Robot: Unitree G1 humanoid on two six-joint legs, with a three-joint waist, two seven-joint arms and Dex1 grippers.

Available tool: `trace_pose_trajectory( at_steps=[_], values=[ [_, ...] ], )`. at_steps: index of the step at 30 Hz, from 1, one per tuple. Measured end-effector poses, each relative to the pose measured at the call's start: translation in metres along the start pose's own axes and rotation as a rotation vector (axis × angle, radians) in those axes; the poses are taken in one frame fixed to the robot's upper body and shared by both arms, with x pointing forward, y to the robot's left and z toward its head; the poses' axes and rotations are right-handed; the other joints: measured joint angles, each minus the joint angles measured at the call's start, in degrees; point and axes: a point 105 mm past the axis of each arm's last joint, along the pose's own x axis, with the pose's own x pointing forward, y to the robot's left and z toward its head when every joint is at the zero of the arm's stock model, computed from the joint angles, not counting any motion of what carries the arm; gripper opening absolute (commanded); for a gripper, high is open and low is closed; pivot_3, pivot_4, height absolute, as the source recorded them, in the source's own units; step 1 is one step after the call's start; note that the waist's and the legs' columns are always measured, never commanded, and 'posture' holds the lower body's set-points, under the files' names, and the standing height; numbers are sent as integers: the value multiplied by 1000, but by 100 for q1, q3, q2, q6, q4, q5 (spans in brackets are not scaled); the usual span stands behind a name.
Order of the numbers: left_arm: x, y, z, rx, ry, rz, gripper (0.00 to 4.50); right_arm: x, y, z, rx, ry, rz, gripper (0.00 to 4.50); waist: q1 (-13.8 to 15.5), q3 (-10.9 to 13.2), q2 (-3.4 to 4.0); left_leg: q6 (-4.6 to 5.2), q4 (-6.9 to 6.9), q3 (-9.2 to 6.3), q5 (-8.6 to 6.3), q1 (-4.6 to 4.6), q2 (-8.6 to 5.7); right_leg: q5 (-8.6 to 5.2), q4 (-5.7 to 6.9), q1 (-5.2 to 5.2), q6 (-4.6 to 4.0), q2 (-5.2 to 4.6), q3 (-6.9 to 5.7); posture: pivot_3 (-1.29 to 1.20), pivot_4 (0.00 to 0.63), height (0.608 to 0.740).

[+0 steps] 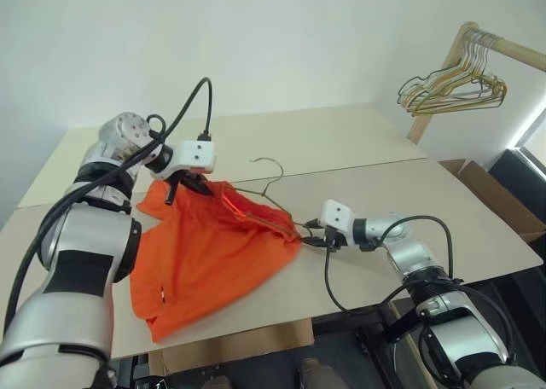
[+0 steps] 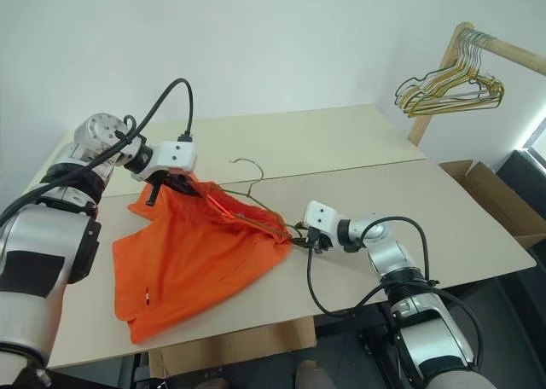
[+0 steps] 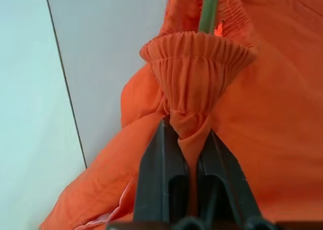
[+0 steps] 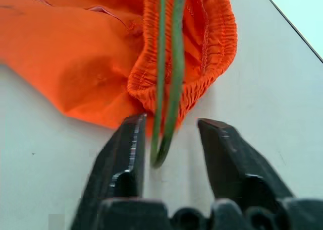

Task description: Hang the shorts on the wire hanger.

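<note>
while the left gripper (image 3: 187, 139) pinched the bright orange fabric shorts' (image 1: 205, 261) gathered waistband, the right gripper (image 4: 169, 139) stood parted around the thin dark wire hanger (image 4: 169, 89) tip.

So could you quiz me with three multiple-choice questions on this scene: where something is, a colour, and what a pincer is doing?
1. Where does the bunch of spare hangers hang?
A. on a wooden rack beside the table
B. on the table
C. in the cardboard box

2. What colour are the shorts?
A. blue
B. orange
C. white

3. What is the left pincer doing?
A. standing open
B. pinching the shorts' waistband
C. holding a box

Answers: 1 A, they dangle from the wooden bar; 2 B, bright orange fabric; 3 B, gathered cloth sits between its fingers.
</note>
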Motion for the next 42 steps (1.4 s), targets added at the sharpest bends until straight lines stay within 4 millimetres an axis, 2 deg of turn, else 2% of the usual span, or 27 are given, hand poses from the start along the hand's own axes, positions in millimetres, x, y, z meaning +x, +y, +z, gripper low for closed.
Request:
trace_pose_trajectory(
  at_steps=[2,5,8,13,15,19,24,31,34,37,42],
  values=[
    [0,3,0,0,-2,25,0,-3,-3,-1,4,0,-12,3423,3,0,0,0,0,-1,0,-1,0,0,0,1,0,-1,0,-62,0,740],
    [-3,7,1,-6,-19,65,0,-21,-11,-9,34,13,-55,4484,36,0,0,0,0,-1,0,-3,-1,0,-2,1,1,-2,-2,-63,0,740],
    [-11,11,1,-28,-49,113,0,-39,-15,-21,135,18,-109,4484,47,0,-1,2,-1,-2,-1,-4,0,0,-3,1,1,-2,-4,-63,0,740],
    [-19,16,9,-33,-114,142,0,-46,-4,-35,368,9,-139,4484,31,0,-1,2,0,-2,-1,0,0,0,2,0,0,0,-3,-65,0,740],
    [-23,17,11,-34,-139,149,0,-40,2,-35,457,-13,-133,4484,9,0,-1,2,1,-2,-1,0,1,0,4,-1,0,1,-3,-64,0,740],
    [-28,19,17,-21,-161,150,0,-15,8,-21,599,-106,-128,4484,-23,0,0,2,1,-6,-1,0,-1,0,6,-1,0,1,-6,-62,0,740],
    [-35,21,18,-12,-156,160,0,7,0,2,684,-201,-111,4484,-40,0,0,2,3,-13,-1,-6,-1,0,3,0,1,-1,-14,-51,0,740],
    [-40,25,21,0,-155,175,0,18,9,-1,765,-226,-51,4484,18,0,0,1,7,-33,-1,-23,-1,1,3,-2,0,-4,-39,-40,0,740],
    [-40,25,22,-1,-158,178,0,19,11,2,774,-246,-26,3876,31,0,0,1,8,-36,-1,-23,-1,1,3,-3,0,-4,-42,-39,0,740],
    [-40,25,22,-1,-158,179,0,21,11,5,799,-260,-16,2955,30,0,0,1,8,-40,-1,-23,0,1,4,-3,0,-3,-45,-38,0,740],
    [-41,25,22,-2,-162,183,0,23,5,13,816,-280,-6,1161,46,0,0,1,8,-43,-1,-25,0,1,6,-2,0,-3,-49,-37,0,740]
  ],
)
